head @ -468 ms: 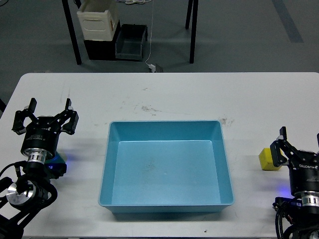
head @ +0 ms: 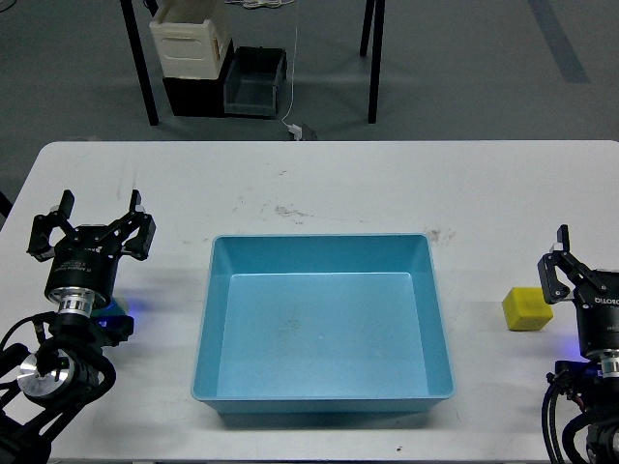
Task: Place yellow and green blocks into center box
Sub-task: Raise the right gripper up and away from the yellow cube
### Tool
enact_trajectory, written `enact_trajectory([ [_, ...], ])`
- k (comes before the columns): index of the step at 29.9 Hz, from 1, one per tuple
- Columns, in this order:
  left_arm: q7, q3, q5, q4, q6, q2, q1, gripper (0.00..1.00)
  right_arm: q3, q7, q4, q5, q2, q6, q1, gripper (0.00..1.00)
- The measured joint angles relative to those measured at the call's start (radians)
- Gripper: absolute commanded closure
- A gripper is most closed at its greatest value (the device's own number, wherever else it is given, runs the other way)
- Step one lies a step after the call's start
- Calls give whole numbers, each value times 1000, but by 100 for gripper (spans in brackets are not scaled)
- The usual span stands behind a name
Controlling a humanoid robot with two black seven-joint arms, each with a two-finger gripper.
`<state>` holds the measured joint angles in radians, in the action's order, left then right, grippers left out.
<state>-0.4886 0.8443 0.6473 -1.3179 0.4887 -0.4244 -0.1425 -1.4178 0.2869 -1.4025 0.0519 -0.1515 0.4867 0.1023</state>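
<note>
The light blue center box [head: 319, 239] stands empty in the middle of the white table. A yellow block [head: 527, 309] lies on the table to the right of the box. My right gripper [head: 590, 275] is open just right of the yellow block, not touching it, and its right finger is cut off by the view's edge. My left gripper [head: 90, 230] is open and empty at the left, well apart from the box. No green block shows clearly; a small blue-lit patch [head: 114, 311] sits under my left wrist.
The table's front edge runs just below the box. Beyond the far edge, on the floor, stand table legs [head: 141, 72], a white container [head: 191, 39] and a dark bin [head: 253, 85].
</note>
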Motion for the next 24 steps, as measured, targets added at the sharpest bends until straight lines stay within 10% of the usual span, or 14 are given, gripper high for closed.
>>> enact_trajectory([
  [8, 0, 2, 1, 3, 0, 3, 0, 0, -77, 0, -25, 513, -197, -17, -138, 0],
  [18, 0, 4, 2, 3, 0, 2, -10, 0, -26, -1, -26, 1083, -376, -294, -361, 0],
  [24, 0, 6, 2, 3, 0, 4, -14, 0, 248, 167, -10, 1370, -590, -284, -510, 2],
])
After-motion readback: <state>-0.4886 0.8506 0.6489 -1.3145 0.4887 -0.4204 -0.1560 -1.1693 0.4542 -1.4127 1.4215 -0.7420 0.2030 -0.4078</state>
